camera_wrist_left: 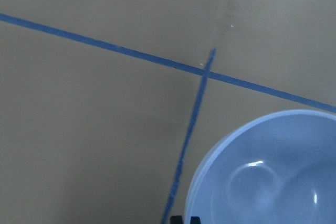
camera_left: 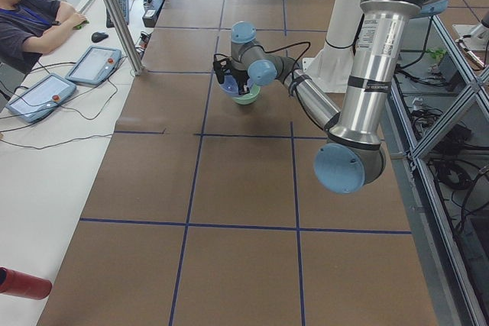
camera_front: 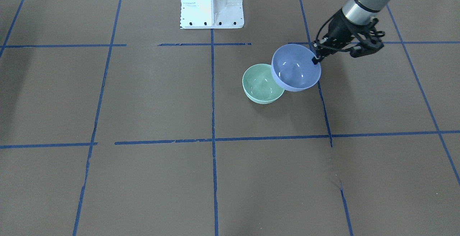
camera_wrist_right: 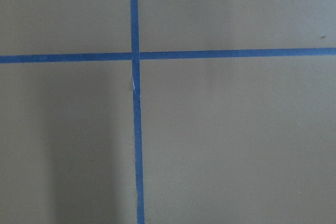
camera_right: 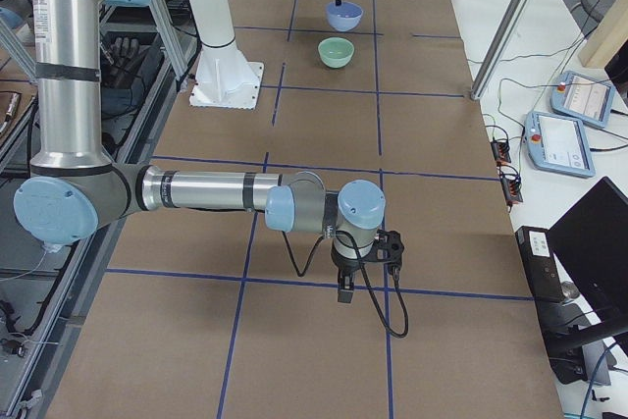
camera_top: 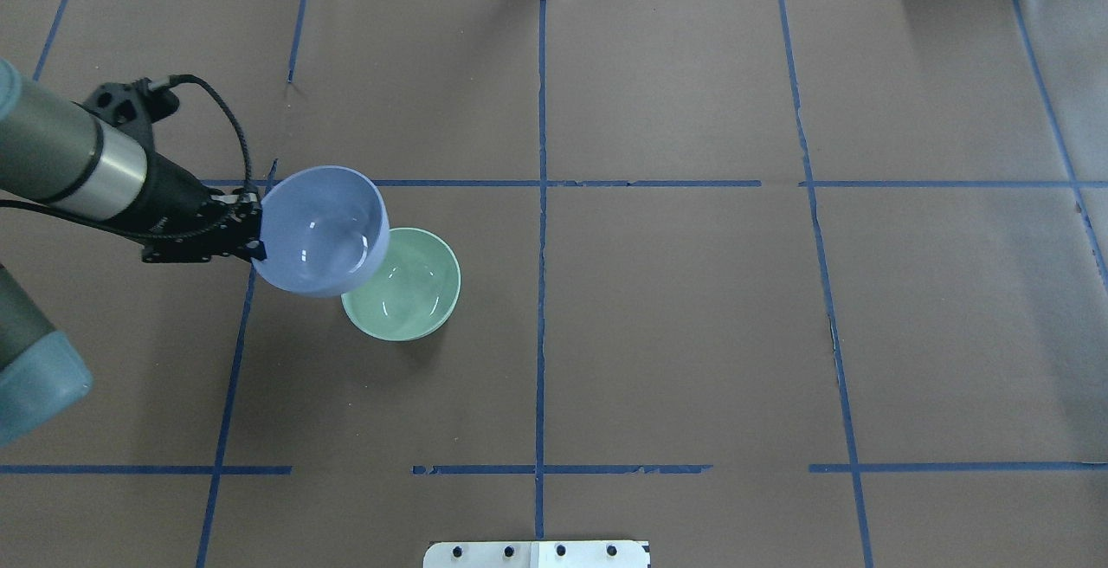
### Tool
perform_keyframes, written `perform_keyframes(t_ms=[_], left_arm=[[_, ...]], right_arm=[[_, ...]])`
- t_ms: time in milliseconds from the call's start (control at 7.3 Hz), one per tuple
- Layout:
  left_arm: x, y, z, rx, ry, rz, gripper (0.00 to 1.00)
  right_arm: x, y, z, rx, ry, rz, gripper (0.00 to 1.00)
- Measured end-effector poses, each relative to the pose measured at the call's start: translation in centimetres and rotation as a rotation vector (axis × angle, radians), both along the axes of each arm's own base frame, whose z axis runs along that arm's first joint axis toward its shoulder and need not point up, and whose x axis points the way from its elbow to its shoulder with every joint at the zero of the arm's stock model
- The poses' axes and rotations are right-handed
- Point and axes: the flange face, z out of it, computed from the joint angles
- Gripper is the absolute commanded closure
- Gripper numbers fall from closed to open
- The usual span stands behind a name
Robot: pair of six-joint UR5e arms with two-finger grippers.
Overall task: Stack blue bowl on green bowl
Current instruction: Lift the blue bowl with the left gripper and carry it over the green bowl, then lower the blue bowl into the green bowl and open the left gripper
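Observation:
My left gripper (camera_front: pixel 316 59) is shut on the rim of the blue bowl (camera_front: pixel 296 68) and holds it tilted, off the table. The blue bowl (camera_top: pixel 320 230) overlaps the left edge of the green bowl (camera_top: pixel 411 300), which sits upright on the brown table; I cannot tell whether they touch. The green bowl (camera_front: pixel 260 86) is empty. In the left wrist view the blue bowl (camera_wrist_left: pixel 273 177) fills the lower right. My right gripper (camera_right: pixel 346 289) points down over the table far from both bowls and shows only in the exterior right view, and it is open.
Blue tape lines (camera_top: pixel 541 204) divide the brown table into squares. The white robot base (camera_front: pixel 212 5) stands at the table's edge. An operator (camera_left: pixel 30 28) sits at a side desk with teach pendants (camera_left: pixel 92 65). A red cylinder (camera_left: pixel 23 284) lies beside the table.

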Motion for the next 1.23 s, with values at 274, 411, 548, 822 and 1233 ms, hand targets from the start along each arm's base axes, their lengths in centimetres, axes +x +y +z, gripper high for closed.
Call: perform_keyframes(t_ms=[274, 411, 548, 822, 1233], left_arm=[[5.3, 1.9, -1.7, -0.044, -0.005, -0.013, 1.00], [6.4, 1.9, -1.3, -0.058, -0.021, -0.026, 1.00], [7.3, 1.6, -0.6, -0.068, -0.039, -0.035, 1.00], [8.7, 1.0, 0.4, -0.077, -0.064, -0.039, 1.00], [10.3, 1.6, 1.4, -0.086, -0.084, -0.016, 1.00]], right_arm=[[0.0, 0.0, 0.0, -0.001, 0.000, 0.001, 0.00], [0.0, 0.0, 0.0, -0.001, 0.000, 0.001, 0.00], [0.0, 0.0, 0.0, -0.001, 0.000, 0.001, 0.00], [0.0, 0.0, 0.0, 0.000, 0.000, 0.001, 0.00], [0.0, 0.0, 0.0, 0.000, 0.000, 0.000, 0.00]])
